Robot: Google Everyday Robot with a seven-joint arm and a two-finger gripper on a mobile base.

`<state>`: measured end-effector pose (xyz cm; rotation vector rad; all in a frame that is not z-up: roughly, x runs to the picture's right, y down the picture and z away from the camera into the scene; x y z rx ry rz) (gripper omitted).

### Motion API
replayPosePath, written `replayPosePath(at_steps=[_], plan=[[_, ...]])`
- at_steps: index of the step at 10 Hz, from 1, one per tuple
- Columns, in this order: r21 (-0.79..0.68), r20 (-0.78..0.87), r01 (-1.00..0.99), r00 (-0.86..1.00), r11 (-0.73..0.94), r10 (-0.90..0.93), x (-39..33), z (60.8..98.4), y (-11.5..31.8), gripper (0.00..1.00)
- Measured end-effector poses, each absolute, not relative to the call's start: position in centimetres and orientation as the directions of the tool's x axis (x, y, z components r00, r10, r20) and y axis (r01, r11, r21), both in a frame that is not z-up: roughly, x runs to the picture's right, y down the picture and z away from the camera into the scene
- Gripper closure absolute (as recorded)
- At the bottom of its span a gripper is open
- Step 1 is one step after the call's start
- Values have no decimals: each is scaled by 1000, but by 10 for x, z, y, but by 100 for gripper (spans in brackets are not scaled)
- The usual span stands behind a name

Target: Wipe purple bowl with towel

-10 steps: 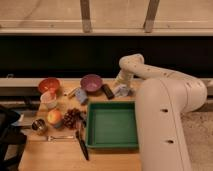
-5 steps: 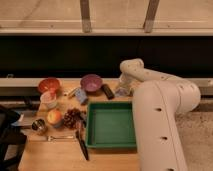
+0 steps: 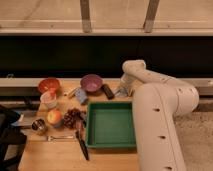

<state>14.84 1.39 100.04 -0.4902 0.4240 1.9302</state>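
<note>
The purple bowl [image 3: 91, 82] stands upright at the back of the wooden table [image 3: 55, 155], left of centre. A small light-blue folded cloth, likely the towel [image 3: 81, 96], lies just in front of the bowl. My gripper [image 3: 121, 91] hangs down from the white arm [image 3: 160, 115] at the table's back right. It is low over the table, right of the bowl, with a black object [image 3: 107, 91] between them. A pale grey patch sits at its tip; I cannot tell whether that is cloth or part of the gripper.
A green tray [image 3: 111, 125] lies in front of the gripper. An orange bowl [image 3: 49, 84], a white cup [image 3: 48, 99], an apple [image 3: 54, 117], grapes [image 3: 71, 117], a metal cup [image 3: 38, 125], a fork [image 3: 52, 137] and a knife [image 3: 81, 140] are on the left.
The arm's wrist end has shifted slightly right and down near the table's back right. The bowl, cloth and other objects have not moved.
</note>
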Motion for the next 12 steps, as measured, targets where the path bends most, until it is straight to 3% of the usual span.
replayPosePath(at_steps=[4, 9, 12], plan=[[49, -527, -913, -369, -406, 766, 146, 1000, 15, 97], [-20, -527, -866, -416, -500, 741, 145, 987, 6, 100], [-116, -457, -830, -443, -546, 771, 147, 939, -31, 100]])
